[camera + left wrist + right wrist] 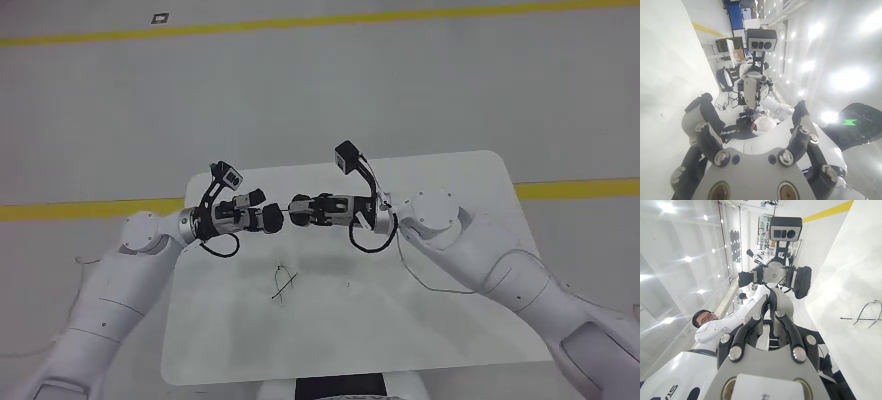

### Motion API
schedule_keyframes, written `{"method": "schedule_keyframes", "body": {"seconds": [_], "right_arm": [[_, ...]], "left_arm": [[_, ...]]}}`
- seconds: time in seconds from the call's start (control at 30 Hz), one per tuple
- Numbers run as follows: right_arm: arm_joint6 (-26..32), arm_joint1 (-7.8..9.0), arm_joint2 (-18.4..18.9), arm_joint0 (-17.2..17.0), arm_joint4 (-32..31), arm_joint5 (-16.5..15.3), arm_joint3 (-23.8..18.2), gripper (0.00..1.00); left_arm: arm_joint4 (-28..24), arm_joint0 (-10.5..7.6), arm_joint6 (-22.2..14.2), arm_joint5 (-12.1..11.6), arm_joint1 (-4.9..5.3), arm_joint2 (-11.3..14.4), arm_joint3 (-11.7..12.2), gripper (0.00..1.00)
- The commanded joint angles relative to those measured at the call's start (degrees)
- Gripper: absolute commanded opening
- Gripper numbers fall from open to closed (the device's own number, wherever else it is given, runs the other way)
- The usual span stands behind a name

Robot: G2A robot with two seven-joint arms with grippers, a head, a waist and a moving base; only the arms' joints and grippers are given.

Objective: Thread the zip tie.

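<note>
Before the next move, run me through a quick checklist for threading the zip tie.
1. Left gripper open to receive: ok.
2. Right gripper shut: ok.
3. Right gripper actually holding a tie: ok.
4. Grippers facing each other, tips close, above the table: ok.
5. Loose ties lying on the table, apart from both grippers: ok.

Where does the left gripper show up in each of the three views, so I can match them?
Top view: the left gripper is over the table's far half, facing the right gripper.
Left wrist view: the left gripper is in the foreground, spread open.
Right wrist view: the left gripper is farther off, beyond the shut right gripper.
Shared landmark: the white table.
</note>
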Motion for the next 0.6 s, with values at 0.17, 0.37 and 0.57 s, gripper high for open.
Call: {"method": "schedule_keyframes", "body": {"seconds": [0.17, 0.37, 0.57], "right_arm": [[-0.4, -0.31, 0.8, -1.1, -1.6, 0.9, -1.1, 0.00], [-0.9, -0.81, 1.4, -1.3, -2.6, 1.7, -1.5, 0.00], [-1.8, -0.87, 1.6, -2.0, -3.6, 1.9, -2.0, 0.00]], "left_arm": [[0.9, 0.91, 2.2, 0.5, -0.09, 0.0, -1.4, 1.00], [2.1, 0.75, 1.5, 0.7, -0.09, 0.0, -1.8, 1.00], [2.5, 1.20, 2.8, 1.2, -0.17, 0.2, -2.8, 1.00]]}}
